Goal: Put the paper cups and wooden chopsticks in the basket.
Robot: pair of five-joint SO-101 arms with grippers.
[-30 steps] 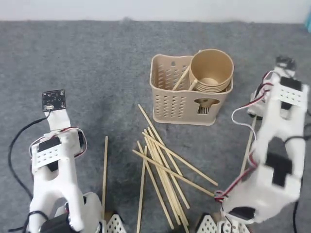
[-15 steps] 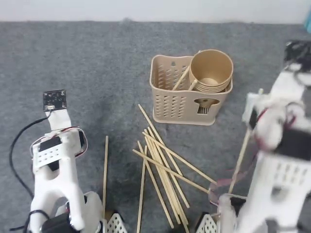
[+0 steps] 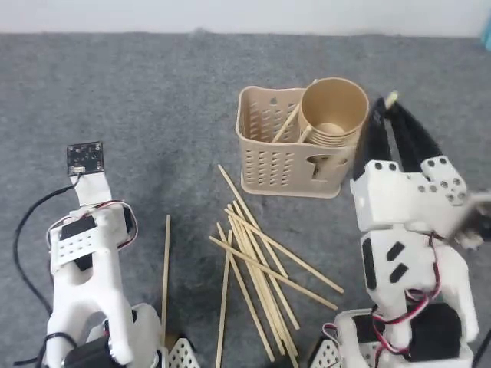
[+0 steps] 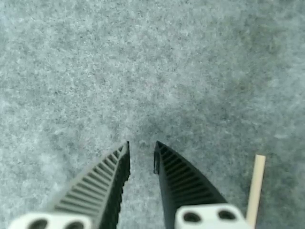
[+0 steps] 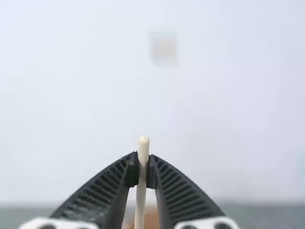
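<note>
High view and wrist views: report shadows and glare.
High view: even light, no glare, faint shadow on the carpet by the loose chopsticks. Left wrist view: a dim patch of carpet ahead of the left end effector. Right wrist view: the right end effector, shut on a chopstick, stands dark against a bright plain backdrop.

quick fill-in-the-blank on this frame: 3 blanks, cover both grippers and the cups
1. The right gripper is shut on a single ___.
2. The paper cups sit stacked inside the ___.
3. The left gripper is ___ and holds nothing.

Missing words: chopstick; basket; open.
</note>
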